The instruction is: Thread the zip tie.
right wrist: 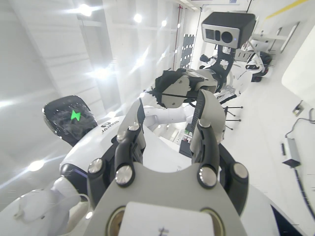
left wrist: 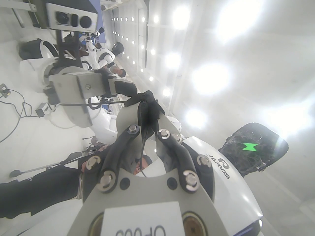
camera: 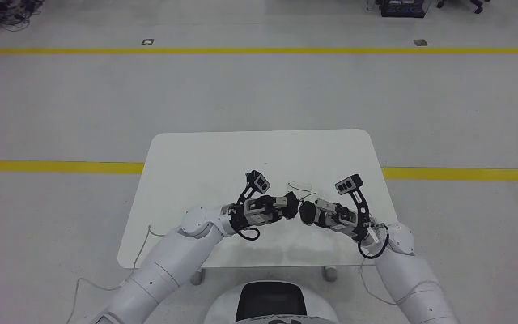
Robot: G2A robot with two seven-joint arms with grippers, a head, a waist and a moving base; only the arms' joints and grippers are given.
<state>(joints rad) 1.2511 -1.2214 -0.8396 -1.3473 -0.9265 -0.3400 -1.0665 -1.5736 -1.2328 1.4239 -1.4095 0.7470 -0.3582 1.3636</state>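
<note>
Noting the left pincer [left wrist: 147, 102] clamped shut on the thin black plastic zip tie [left wrist: 115, 102], we see its strap run lengthwise from that pincer straight toward the right pincer [right wrist: 171, 99], which is spread wide and faces it above the white table [camera: 202, 162].

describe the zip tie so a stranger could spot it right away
Above the white table's middle, two arms meet tip to tip. The zip tie is the black strap sticking out of the left gripper's shut fingers toward the right gripper. Unlike the bulky grey fingers, it is thin and straight.
</note>
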